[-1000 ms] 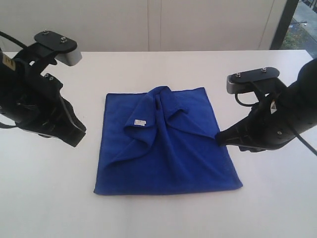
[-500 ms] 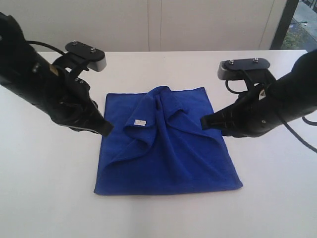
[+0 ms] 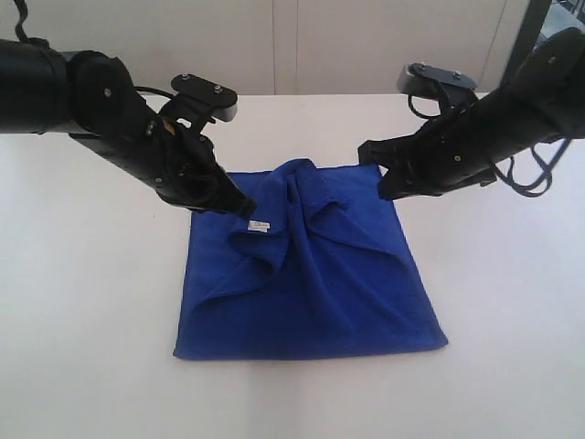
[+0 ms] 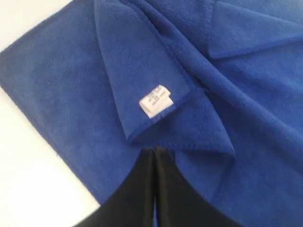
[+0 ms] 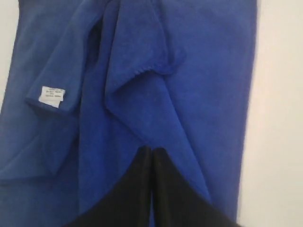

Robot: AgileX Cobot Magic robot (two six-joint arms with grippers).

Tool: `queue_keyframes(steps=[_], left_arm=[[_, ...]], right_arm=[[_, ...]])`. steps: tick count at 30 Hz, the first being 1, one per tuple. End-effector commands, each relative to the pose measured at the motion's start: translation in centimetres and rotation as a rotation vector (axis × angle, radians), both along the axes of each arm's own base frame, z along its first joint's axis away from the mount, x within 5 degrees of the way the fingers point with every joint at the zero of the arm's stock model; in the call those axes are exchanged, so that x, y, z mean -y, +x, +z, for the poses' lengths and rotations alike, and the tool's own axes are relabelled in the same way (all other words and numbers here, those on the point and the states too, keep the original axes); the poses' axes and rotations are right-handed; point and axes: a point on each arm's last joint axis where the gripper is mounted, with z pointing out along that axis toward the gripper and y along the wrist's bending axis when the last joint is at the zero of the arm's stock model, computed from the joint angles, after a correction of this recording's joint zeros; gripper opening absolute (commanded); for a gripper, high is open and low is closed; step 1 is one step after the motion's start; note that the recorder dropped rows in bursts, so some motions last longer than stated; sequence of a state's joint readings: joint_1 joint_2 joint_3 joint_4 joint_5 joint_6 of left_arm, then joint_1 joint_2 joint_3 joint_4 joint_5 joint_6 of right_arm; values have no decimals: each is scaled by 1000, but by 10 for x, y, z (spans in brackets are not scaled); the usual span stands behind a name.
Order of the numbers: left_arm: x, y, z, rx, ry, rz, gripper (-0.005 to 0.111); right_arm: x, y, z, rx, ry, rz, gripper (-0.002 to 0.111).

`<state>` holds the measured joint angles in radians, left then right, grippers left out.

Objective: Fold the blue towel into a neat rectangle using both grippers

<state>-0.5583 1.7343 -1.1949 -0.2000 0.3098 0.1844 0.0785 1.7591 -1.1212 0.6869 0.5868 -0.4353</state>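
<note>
A white table (image 3: pixel 82 366) fills most of the exterior view. Its top is smooth and matte, and its far edge runs straight across below the wall (image 3: pixel 164 46). The wall is pale and made of flat panels, with two thin vertical seams (image 3: pixel 274 46) close together near the middle. At the far right a dark frame (image 3: pixel 524 41) slants upward, with a sliver of bright window (image 3: pixel 559 11) beside it. Both wrist views show patches of the same white tabletop.

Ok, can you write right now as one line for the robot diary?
left gripper: shut, tip at flap near white label | right gripper: shut, over blue towel | blue towel: rumpled, not folded neat
</note>
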Motion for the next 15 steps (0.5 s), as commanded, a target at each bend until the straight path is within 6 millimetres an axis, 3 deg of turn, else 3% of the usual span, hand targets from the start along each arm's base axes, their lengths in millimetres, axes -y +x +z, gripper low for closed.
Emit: queue_keyframes(steps=[1,7,15], left_arm=[[7,10,-7,-14,1,2,0],[8,14,-16,-2,52,-41,0],[8,14,-17,1,61,-48,0]], right_arm=[[1,26,-17,-8,52,8,1],[2,58,-43,1,45,-59,9],[1,80,-66,-5,82,-125,15]])
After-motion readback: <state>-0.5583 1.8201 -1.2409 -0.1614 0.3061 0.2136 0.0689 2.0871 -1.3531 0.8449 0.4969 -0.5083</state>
